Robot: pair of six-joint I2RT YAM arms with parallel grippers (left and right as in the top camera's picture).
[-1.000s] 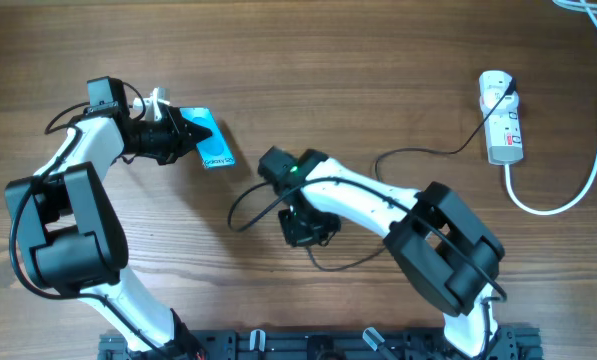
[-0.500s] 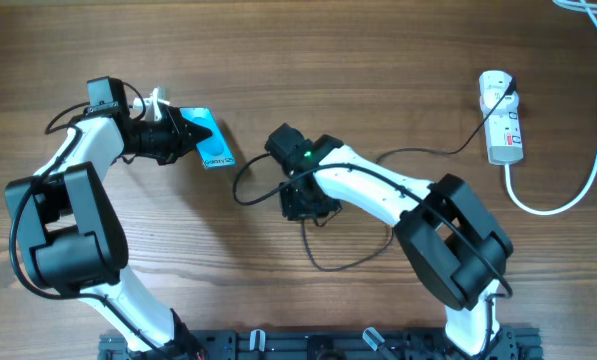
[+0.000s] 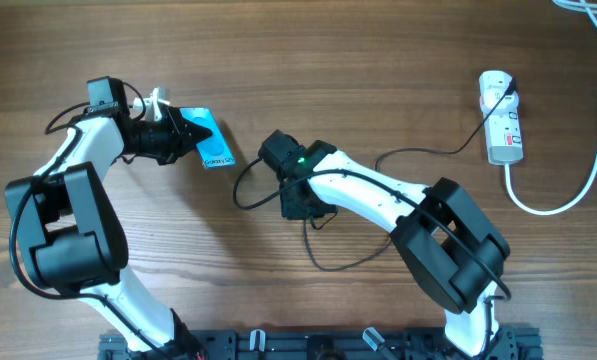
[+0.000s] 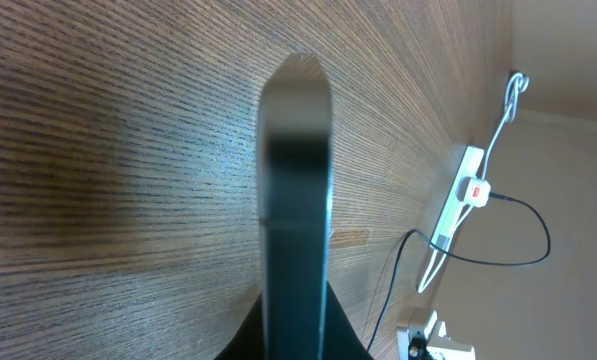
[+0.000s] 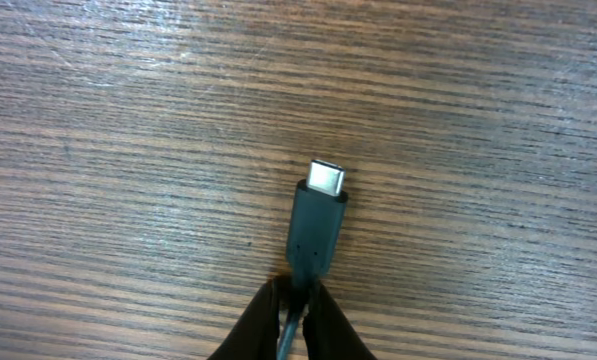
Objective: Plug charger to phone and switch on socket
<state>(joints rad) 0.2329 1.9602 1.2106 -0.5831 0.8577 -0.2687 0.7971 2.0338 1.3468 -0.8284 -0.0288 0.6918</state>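
The main risk is lying in the right tool's [image 5: 296, 303] hold. Its fingers are pinching the charger [image 5: 319, 218] together on the thin cable just behind the connector body, so the metal tip is sticking out unsupported. Any push against the phone [image 3: 210, 143] could be bending or twisting it aside instead of seating it. From the overhead view the slack cable is looping around and under the right arm, so a reach could be snagging it. It could also be tugging on the socket [image 3: 502, 125], into which the cable's other end is running.

The left tool [image 3: 186, 136] is clamping the phone, which is sitting towards the far left of the surface and looking tilted up off the wood. In the left wrist view it is showing edge-on, so a hard push from the connector could be shifting it in the grip. I cannot tell where its port is facing.

The connector is pointing away from the right tool just above the bare wood, near the middle of the surface. It is apart from the phone, with the "Galaxy" end turned towards it. The socket is lying well apart from both tools, near the far right corner, with its thick white cord [image 3: 576, 192] curving along the right edge.
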